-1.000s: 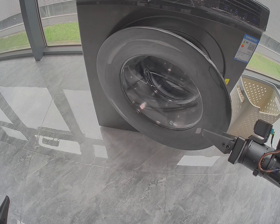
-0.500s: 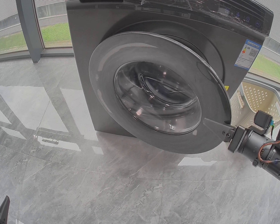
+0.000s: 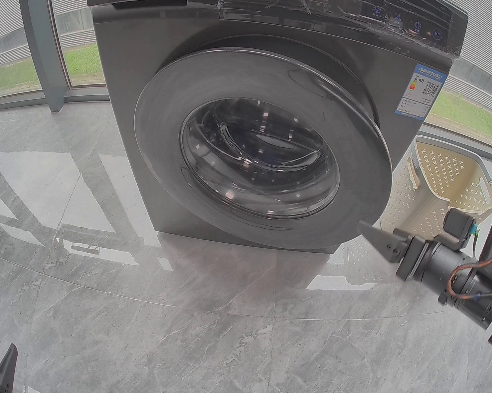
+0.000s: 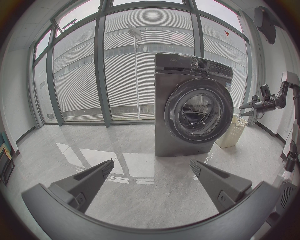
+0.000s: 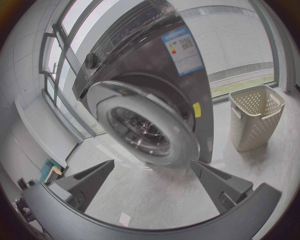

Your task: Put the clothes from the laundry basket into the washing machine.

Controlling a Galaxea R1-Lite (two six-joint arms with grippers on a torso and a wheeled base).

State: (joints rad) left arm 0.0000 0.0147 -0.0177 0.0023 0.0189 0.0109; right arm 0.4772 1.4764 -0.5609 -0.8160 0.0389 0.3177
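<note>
The washing machine (image 3: 120, 60) is seen standing upright on the grey marble floor (image 3: 211, 332), its front turned squarely toward the robot and its back to the tall windows (image 4: 78, 78). Its round door (image 3: 262, 149) is swung most of the way to, glass facing outward. In the right wrist view the door's right edge is shown standing a little off the front panel. Whether it is latched cannot be told from the blurred rim.

The laundry basket (image 3: 419, 206) is set upright on the floor just beside the machine's right side, mouth upward.

The right gripper (image 5: 150, 165) is held level and well above the floor in front of the basket. Its long axis runs across the scene and its fingers point to the robot's left, close by the lower right rim of the door. Its jaws are spread wide, with nothing between them.

The left gripper (image 4: 151, 161) is kept low at the robot's left side, well apart from the machine, with its fingers aimed toward it. Its jaws are likewise parted wide, and nothing is gripped.
</note>
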